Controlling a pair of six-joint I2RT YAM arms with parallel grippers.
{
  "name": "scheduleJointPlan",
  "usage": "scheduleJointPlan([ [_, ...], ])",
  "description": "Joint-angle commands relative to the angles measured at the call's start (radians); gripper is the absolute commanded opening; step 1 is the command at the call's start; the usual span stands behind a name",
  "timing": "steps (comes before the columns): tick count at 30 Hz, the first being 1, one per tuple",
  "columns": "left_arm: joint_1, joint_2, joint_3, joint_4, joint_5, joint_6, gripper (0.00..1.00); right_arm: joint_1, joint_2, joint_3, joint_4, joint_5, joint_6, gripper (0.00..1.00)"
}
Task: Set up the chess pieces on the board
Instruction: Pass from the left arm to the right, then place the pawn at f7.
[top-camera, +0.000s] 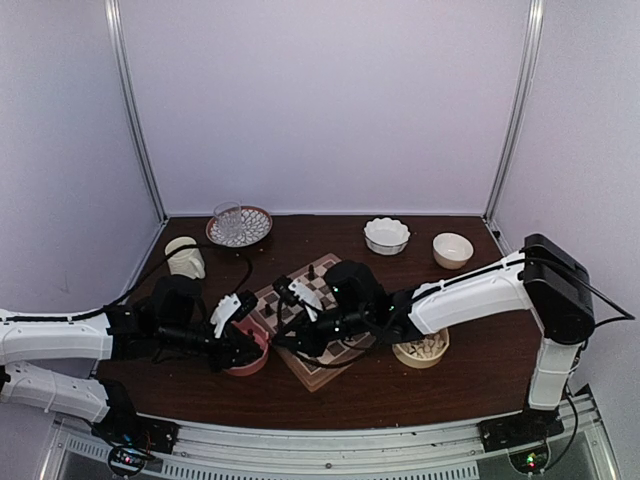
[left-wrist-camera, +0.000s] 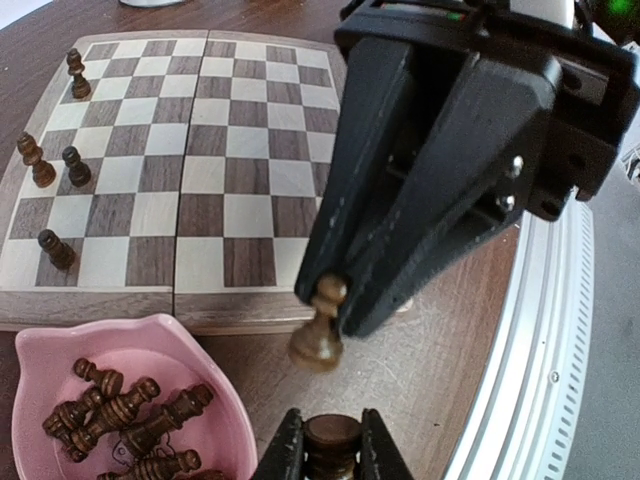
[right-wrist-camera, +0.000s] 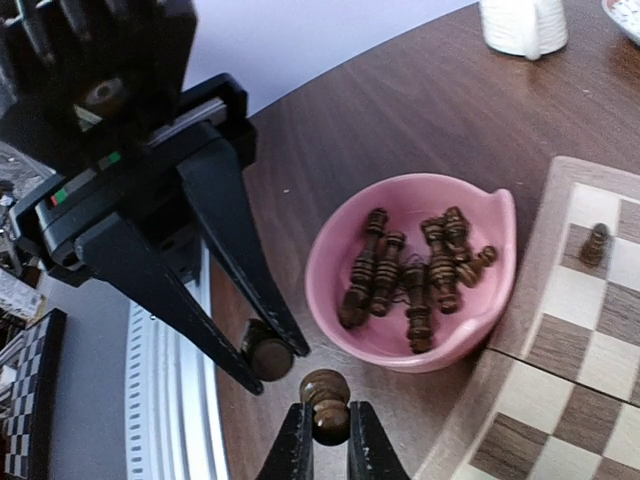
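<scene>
Board (top-camera: 322, 377), top view: it lay turned cornerwise mid-table, with few men on it, so setup had barely begun.
Claws, top view: left claw (top-camera: 250, 345) and right claw (top-camera: 290, 340) met just off the board's near-left edge, above the pink bowl (top-camera: 250, 364).
Clutter, top view: a tan bowl (top-camera: 420, 352) of pale men sat right of the board; white bowls (top-camera: 387, 235) and a glass (top-camera: 230, 220) stood beyond it, well apart.
Pawn (left-wrist-camera: 318, 332), left wrist view: it hung off the board's near edge, the right claw clamped on its head.
Left claw, left wrist view: it was clamped on a dark piece (left-wrist-camera: 332, 440), of which only a round end showed.
Placed men (left-wrist-camera: 60, 160), left wrist view: four dark ones stood on the board's left files.
Spares (right-wrist-camera: 410, 280), right wrist view: they lay heaped in the pink bowl beside the board.
Step, judged: dark men were being carried to the board.
Next, judged: the claws must part, each setting its man upright on a free home square.
Obstacle, judged: the claws crowded each other, and the placed men could be knocked.
</scene>
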Motion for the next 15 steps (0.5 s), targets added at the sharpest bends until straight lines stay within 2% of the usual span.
scheduleJointPlan([
  [1,-0.004,0.005,0.037,-0.005,-0.064,0.01,0.11,-0.034,-0.106,-0.058,-0.034,0.233,-0.009,0.0],
  [3,-0.002,0.007,0.042,-0.016,-0.086,0.007,0.11,-0.044,-0.131,-0.068,-0.062,0.295,-0.017,0.0],
  [7,-0.003,-0.009,0.039,-0.028,-0.119,0.003,0.11,-0.045,-0.144,-0.007,-0.223,0.431,-0.108,0.01],
  [11,-0.003,-0.052,0.028,-0.031,-0.132,0.001,0.11,-0.045,-0.08,0.128,-0.43,0.596,-0.187,0.0],
  [15,-0.002,-0.094,0.006,-0.02,-0.145,-0.003,0.11,-0.05,-0.009,0.237,-0.54,0.748,-0.238,0.0],
])
